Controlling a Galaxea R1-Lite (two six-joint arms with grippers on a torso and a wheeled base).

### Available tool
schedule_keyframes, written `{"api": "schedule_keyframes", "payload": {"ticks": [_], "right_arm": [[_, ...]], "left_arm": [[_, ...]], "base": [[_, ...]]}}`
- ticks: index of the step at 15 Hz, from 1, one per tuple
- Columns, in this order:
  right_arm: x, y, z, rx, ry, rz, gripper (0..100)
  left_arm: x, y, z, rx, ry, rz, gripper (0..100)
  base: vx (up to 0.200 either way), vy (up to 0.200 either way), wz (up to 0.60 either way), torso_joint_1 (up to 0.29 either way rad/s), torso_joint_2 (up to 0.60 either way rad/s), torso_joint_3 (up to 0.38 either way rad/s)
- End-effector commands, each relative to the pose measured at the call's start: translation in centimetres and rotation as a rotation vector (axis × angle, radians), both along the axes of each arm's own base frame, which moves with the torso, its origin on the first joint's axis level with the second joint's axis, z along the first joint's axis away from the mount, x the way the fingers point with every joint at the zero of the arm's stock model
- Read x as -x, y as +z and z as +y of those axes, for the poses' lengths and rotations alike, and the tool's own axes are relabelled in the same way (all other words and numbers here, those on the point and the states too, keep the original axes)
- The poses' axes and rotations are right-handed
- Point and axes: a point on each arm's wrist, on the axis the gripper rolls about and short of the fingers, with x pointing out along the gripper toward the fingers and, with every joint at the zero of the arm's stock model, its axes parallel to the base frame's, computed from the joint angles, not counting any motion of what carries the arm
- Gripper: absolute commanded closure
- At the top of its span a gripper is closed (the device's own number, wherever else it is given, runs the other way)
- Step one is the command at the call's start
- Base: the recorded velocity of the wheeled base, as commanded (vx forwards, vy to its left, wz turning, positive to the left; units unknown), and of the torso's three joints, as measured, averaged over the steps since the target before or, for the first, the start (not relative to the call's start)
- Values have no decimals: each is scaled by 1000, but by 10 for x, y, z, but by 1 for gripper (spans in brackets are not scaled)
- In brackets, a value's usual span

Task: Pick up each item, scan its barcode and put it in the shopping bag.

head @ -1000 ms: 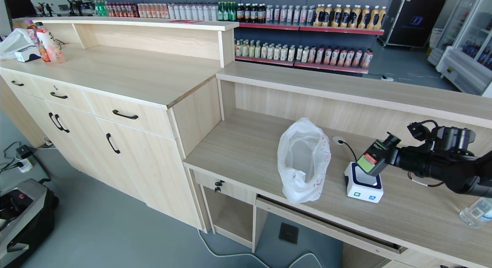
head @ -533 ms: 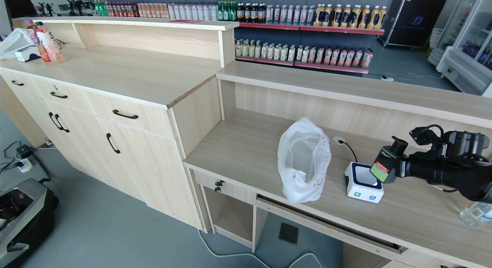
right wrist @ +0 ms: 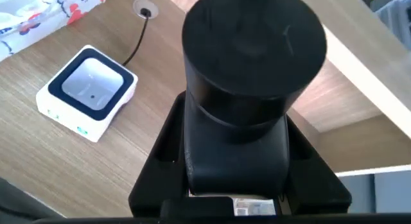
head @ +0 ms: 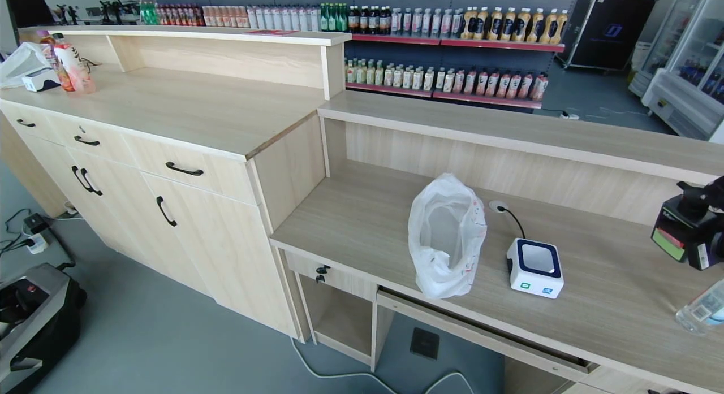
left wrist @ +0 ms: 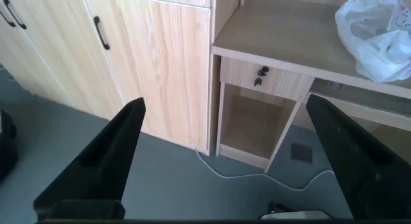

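My right gripper [head: 703, 242] is shut on a black bottle [head: 676, 231] with a green and red label, held in the air at the counter's far right, well right of the scanner. From the right wrist view the bottle's black cap [right wrist: 252, 38] sits between my gripper [right wrist: 235, 183] fingers. The white scanner [head: 534, 267] [right wrist: 87, 92] with a dark-framed window lies on the lower counter. Just left of it stands the open white shopping bag [head: 446, 242] [left wrist: 377, 33]. My left gripper [left wrist: 226, 110] hangs open over the floor before the cabinets.
A clear water bottle [head: 699, 312] lies at the counter's right front edge. The scanner's black cable [head: 513, 220] runs to a hole in the desk. A raised ledge [head: 509, 128] backs the counter. Drinks shelves [head: 447, 77] stand behind it.
My right arm has drawn back to the right with the black bottle, from just over the scanner to the frame's right edge. Bag and scanner have not moved.
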Motion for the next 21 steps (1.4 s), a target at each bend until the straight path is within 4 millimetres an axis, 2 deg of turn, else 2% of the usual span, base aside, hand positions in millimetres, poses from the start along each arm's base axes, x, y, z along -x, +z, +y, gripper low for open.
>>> {"api": "schedule_keyframes", "payload": {"ticks": [1,3,4,5,6,7,9,10,11,14,17,21], "right_arm": [[11,22,5,48,-22,-83,100],[-9,34,16,13,-38,-169,100],[-25,36,20,-13,-89,-187,100],[-60,34,34,-66,-191,-200,100],[-75,29,40,-102,-214,-194,100],[-96,9,47,-166,-197,-141,100],[-110,-30,51,-194,-187,-30,100],[-111,-37,52,-203,-187,-9,100],[-114,-58,53,-229,-175,53,100],[-123,-87,52,-280,-176,123,100],[-140,-101,50,-355,-122,135,100],[-162,-113,46,-356,-114,124,100]], "left_arm": [[0,0,0,0,0,1,0],[0,0,0,0,0,1,0],[0,0,0,0,0,0,0],[0,0,0,-1,0,0,0],[0,0,0,-1,0,0,0],[0,0,0,-1,0,0,0],[0,0,0,-1,0,0,0],[0,0,0,0,0,0,0],[0,0,0,-1,0,0,0],[0,0,0,-1,0,0,0],[0,0,0,0,0,1,0],[0,0,0,0,0,0,0]], "base": [[0,0,600,-7,-2,2],[0,0,600,0,2,7],[0,0,600,7,2,2],[0,0,600,2,2,2],[0,0,600,-7,2,2],[0,0,600,-7,2,7],[0,0,0,0,0,0],[0,0,0,0,0,0],[0,0,0,0,0,0],[0,0,0,0,0,0],[0,0,0,0,0,0],[0,0,0,0,0,0]]}}
